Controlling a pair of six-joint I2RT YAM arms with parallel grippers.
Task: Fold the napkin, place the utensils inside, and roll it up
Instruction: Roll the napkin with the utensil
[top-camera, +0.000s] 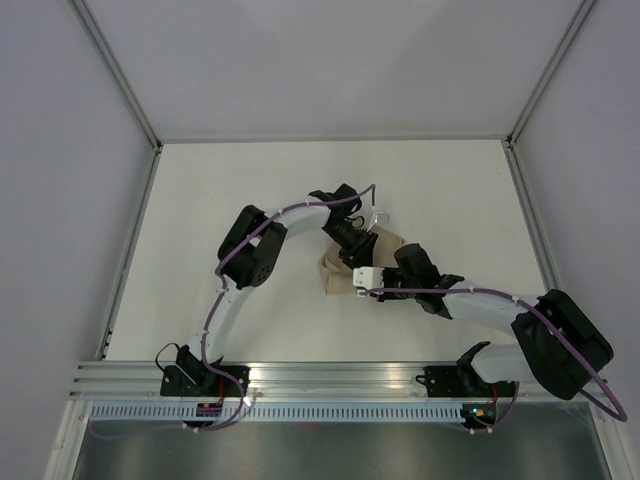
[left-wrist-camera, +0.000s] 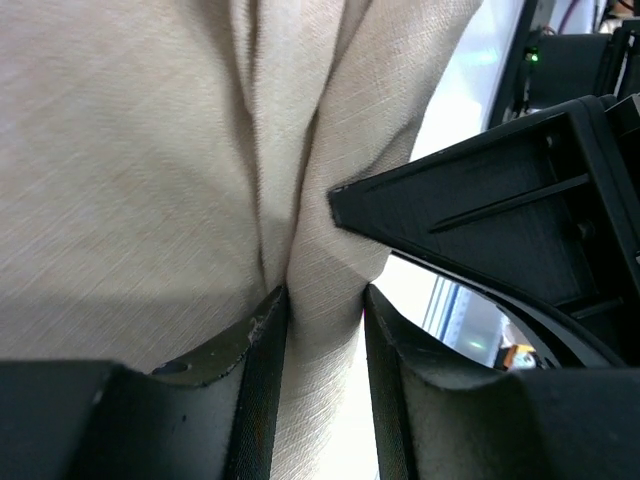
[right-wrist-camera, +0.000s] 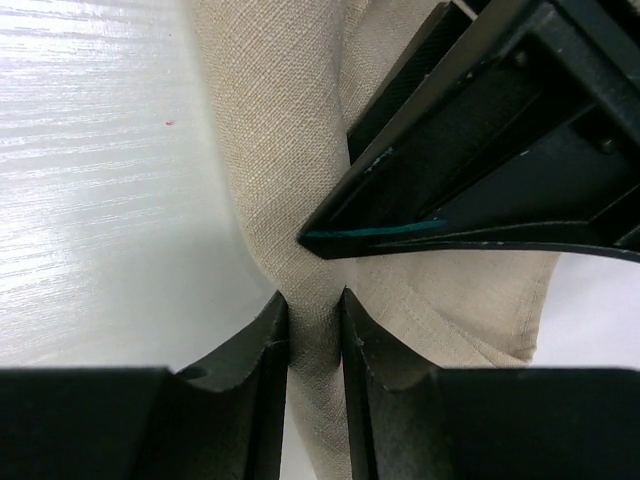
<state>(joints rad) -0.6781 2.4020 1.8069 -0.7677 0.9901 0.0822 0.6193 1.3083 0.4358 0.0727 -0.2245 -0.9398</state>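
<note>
The tan napkin (top-camera: 337, 272) lies bunched and crumpled at mid-table, between the two grippers. My left gripper (top-camera: 352, 243) is opening to release a fold of it; the left wrist view shows the napkin (left-wrist-camera: 130, 180) still between the gripper's fingertips (left-wrist-camera: 325, 300). My right gripper (top-camera: 372, 282) is shut on another fold; the right wrist view shows the napkin (right-wrist-camera: 270, 120) squeezed between its fingertips (right-wrist-camera: 313, 305). The grippers are close together, and each shows as a black wedge in the other's wrist view. The black utensils are not in view.
The pale part of my left gripper is just beyond the napkin. The white table (top-camera: 220, 180) has raised metal rails along its left and right sides and grey walls behind. The arm bases sit at the near edge.
</note>
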